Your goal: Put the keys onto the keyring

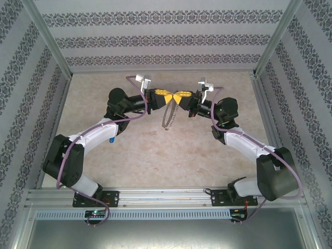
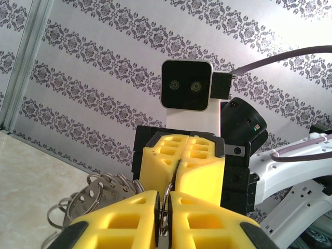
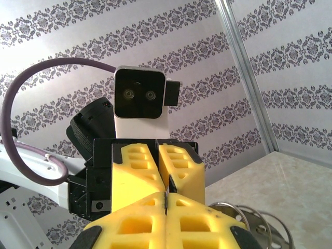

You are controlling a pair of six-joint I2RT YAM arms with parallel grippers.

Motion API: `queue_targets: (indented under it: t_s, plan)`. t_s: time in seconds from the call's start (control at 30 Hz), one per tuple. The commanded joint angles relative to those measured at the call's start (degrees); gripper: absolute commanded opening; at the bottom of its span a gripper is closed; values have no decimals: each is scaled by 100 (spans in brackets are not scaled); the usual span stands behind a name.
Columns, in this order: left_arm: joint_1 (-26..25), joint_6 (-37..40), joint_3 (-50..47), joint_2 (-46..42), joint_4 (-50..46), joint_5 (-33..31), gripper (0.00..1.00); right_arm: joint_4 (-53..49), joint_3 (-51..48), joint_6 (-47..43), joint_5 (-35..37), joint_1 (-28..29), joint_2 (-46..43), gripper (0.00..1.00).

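**Ana:** Left tool [image 2: 166, 205] first: how do its yellow fingers stand?

**Ben:** Nearly together, clamped on a thin silvery wire that runs up the slit between them. That wire belongs to the large thin silvery metal keyring [image 2: 96, 194]. Its loops bunch beside the finger, partly hidden by it and cut off at the frame's edge.

**Ana:** And the right tool [image 3: 165, 202]?

**Ben:** Its fingers are pressed together, tip to tip with the left one, and both are raised above the pale marbled surface [image 1: 155, 166]. Whether it pinches the ring too, I cannot tell, because the seam is too dark.

**Ana:** Anything hanging?

**Ben:** From above, the silvery keyring [image 1: 168, 118] dangles from where the tips meet, though its loops blur.

**Ana:** The key?

**Ben:** A tiny bright blue key [image 1: 111, 140] lies on the surface just beside the left arm's white link, well apart from the ring; its blade is too small to make out
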Motion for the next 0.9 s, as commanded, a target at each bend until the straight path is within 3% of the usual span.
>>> queue_targets:
  t_s: [0.0, 0.63, 0.7, 0.77, 0.87]
  plan:
    - [-51, -103, 75, 33, 469, 159, 12, 376, 167, 73, 50, 31, -13, 0]
    - [-57, -258, 49, 120, 864, 324, 0, 377, 215, 141, 60, 31, 119, 0]
    - [-60, -222, 43, 95, 868, 282, 0, 368, 210, 196, 98, 11, 122, 24]
    - [-56, -88, 3, 47, 759, 167, 0, 368, 157, 268, 125, -47, 66, 42]
    - [-54, 409, -11, -110, 140, -60, 0, 258, -38, 318, 180, -140, -163, 53]
